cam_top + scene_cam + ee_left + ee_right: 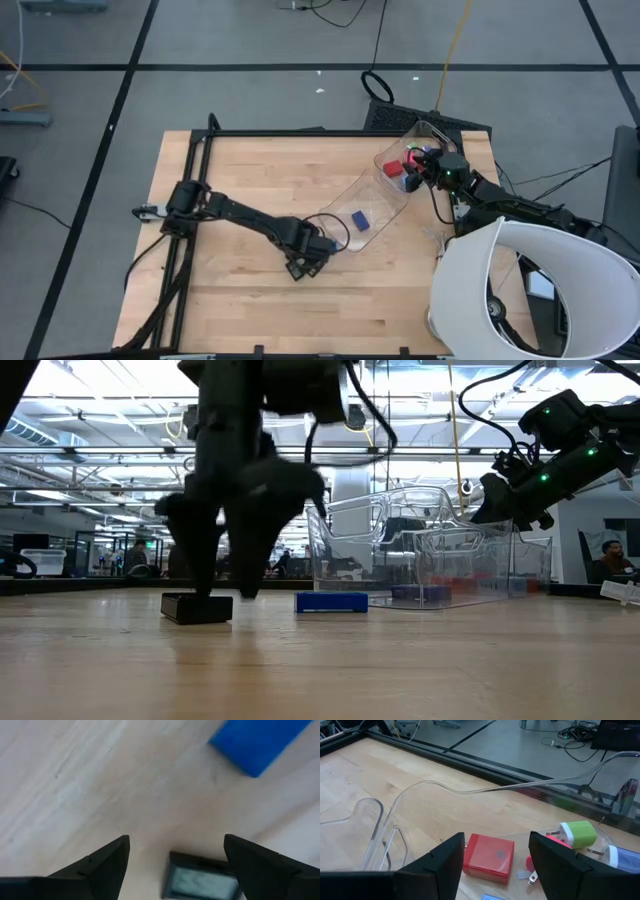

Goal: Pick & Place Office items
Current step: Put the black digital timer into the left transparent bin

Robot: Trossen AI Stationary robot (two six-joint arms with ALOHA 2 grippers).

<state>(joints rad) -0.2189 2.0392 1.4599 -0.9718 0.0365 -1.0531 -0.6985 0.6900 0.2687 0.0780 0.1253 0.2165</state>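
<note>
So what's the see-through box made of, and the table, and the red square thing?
The see-through bin looks like thin clear glossy plastic: you see straight through its shiny walls. The pale brown table looks like wood, with streaky grain. The flat red square block seems smooth, matte plastic, though that's a guess.

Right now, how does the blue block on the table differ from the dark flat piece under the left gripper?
The blue block is bright blue; the dark flat piece is black with a pale face. The dark flat piece lies between the open left gripper's fingers, while the blue block lies clear of them. Both rest flat on the wooden table.
</note>
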